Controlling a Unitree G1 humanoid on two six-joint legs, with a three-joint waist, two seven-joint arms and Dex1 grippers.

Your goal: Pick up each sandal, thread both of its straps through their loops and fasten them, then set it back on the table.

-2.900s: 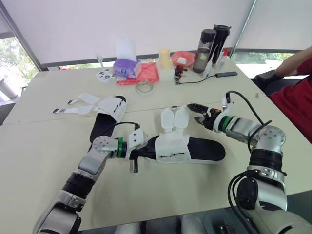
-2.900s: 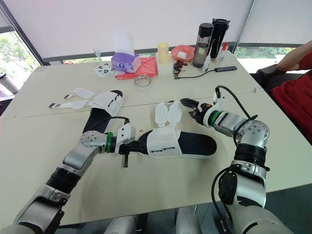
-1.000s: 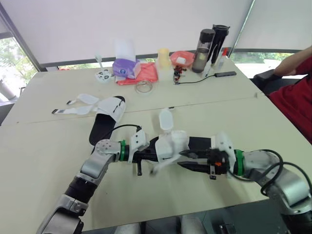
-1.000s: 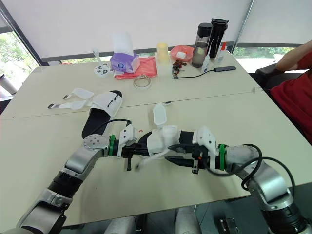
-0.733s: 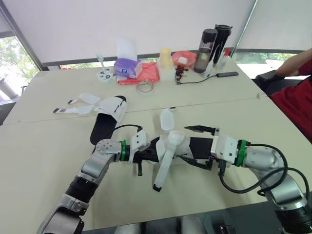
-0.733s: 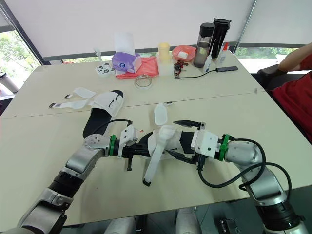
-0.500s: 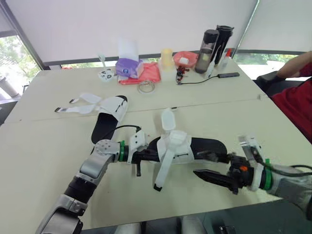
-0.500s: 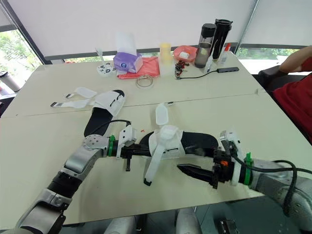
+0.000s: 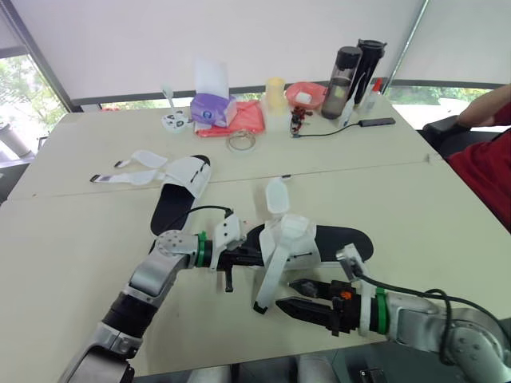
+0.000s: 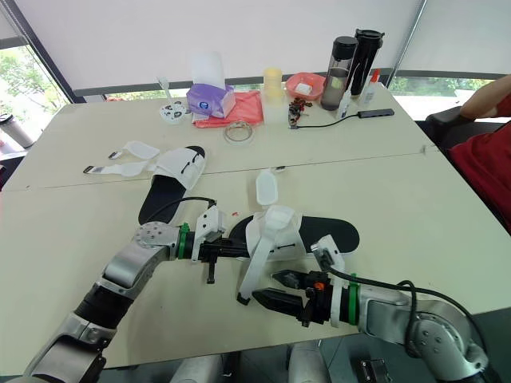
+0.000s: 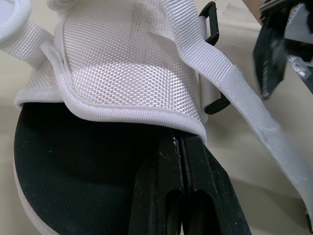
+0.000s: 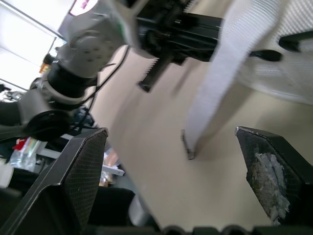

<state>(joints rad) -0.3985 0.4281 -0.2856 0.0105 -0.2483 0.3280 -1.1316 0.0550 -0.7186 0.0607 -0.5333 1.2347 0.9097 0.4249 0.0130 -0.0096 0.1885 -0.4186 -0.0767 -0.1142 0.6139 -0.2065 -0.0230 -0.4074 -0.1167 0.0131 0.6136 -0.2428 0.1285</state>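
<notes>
The near sandal (image 9: 335,239) has a black sole and a white mesh upper and lies flat on the table (image 9: 72,263). My left gripper (image 9: 242,257) is shut on its toe-end edge, under the upper (image 11: 132,73). One white strap (image 9: 270,271) drapes over the upper toward the front, its loose end on the table; the other strap (image 9: 276,195) stands up behind. My right gripper (image 9: 285,294) is open, low over the table, its tips just right of the draped strap's end (image 12: 215,88). The second sandal (image 9: 177,195) lies at the back left with its straps (image 9: 132,169) spread open.
Along the far edge stand a tissue box (image 9: 211,108), a red cloth (image 9: 243,120), a tape roll (image 9: 237,142), a cup (image 9: 275,92), a bowl (image 9: 303,93) and two dark bottles (image 9: 351,70). A person in red (image 9: 487,152) sits at the right.
My right gripper drew one strap forward over the upper, let it go, swung out right, then came back left and low beside the strap's end. The left gripper kept its hold.
</notes>
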